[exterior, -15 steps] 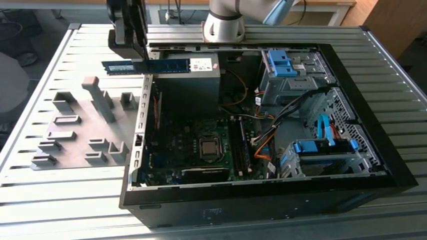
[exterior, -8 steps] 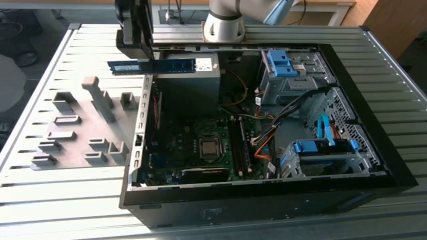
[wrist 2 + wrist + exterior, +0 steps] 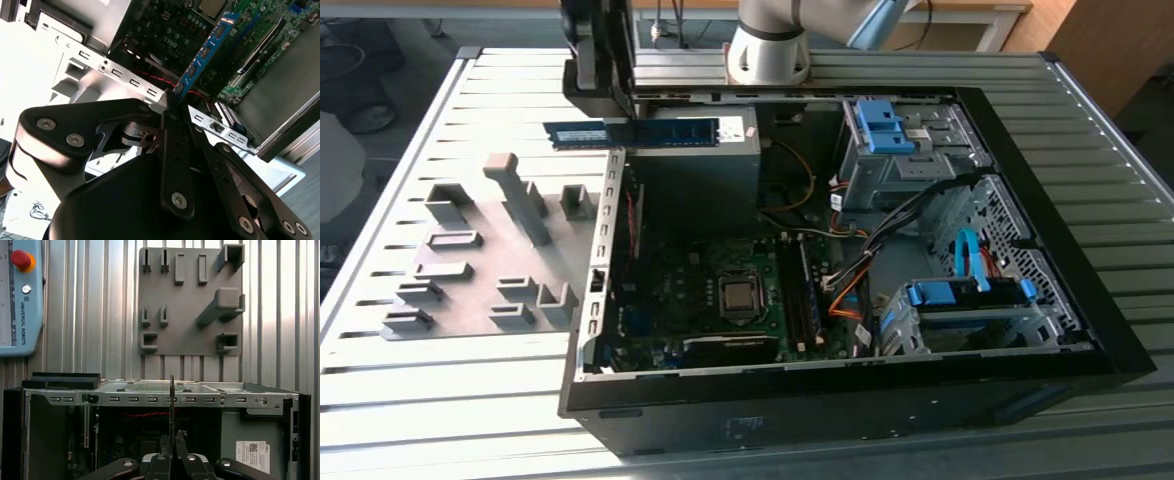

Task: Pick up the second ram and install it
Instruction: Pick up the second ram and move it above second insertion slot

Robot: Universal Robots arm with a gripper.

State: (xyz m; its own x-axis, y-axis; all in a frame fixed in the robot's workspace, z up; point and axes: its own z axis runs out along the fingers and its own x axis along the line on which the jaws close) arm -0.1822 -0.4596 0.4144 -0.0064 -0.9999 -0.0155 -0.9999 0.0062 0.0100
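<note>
The long, thin blue circuit-board ram stick (image 3: 674, 132) is partly hidden behind the black metal gripper (image 3: 619, 115) (a mere sliver, edge-on, in the first wrist view). It hangs level over the open black metal computer case (image 3: 854, 410). The flat fingers (image 3: 172, 150) are pressed together, pinching the stick.

The arm (image 3: 767, 45) is a round silver-grey tube with a light blue cap (image 3: 878, 22) at one joint. The gripper (image 3: 171, 102) is matte black and is built from flat link bars with rounded ends. Bright round screws (image 3: 46, 123) sit in the bars. The jaws are thin black plates.
</note>
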